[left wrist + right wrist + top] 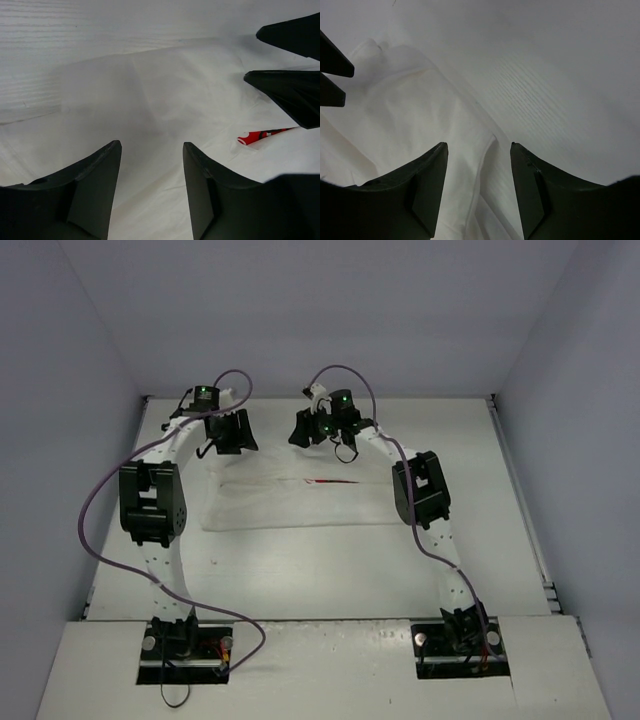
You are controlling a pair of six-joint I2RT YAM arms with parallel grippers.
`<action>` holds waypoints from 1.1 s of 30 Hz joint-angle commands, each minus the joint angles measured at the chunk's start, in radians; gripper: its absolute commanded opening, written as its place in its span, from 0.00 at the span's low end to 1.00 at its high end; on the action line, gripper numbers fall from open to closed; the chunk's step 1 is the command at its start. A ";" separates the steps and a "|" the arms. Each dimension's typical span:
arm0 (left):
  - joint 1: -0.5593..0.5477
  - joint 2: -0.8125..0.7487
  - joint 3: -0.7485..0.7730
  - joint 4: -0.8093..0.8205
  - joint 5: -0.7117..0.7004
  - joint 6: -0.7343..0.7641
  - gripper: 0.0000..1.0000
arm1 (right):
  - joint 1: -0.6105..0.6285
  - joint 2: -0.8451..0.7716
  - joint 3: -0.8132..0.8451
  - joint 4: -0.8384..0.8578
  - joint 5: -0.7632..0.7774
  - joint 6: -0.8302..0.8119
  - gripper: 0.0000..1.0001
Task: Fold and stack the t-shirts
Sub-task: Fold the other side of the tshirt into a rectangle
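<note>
The t-shirt [290,502] lies flat on the table [330,570], between the two arms and toward the far side. The left gripper [228,435] hangs above its far left corner. The right gripper [318,430] hangs above its far edge, near the middle. A print strip [330,482] shows at a fold just before the right gripper.

The left arm [150,505] and right arm [420,490] reach forward, left fingers [95,190] and right fingers [427,185] parted and empty.
</note>
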 commanded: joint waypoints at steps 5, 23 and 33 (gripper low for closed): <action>-0.022 -0.018 0.034 0.014 0.028 0.019 0.37 | 0.017 0.038 0.083 0.051 -0.013 0.053 0.48; -0.050 -0.146 -0.005 0.014 0.010 0.089 0.00 | 0.038 -0.145 -0.019 0.050 -0.048 -0.096 0.06; -0.057 -0.489 -0.325 0.020 -0.165 0.020 0.00 | 0.096 -0.412 -0.365 0.040 -0.078 -0.232 0.05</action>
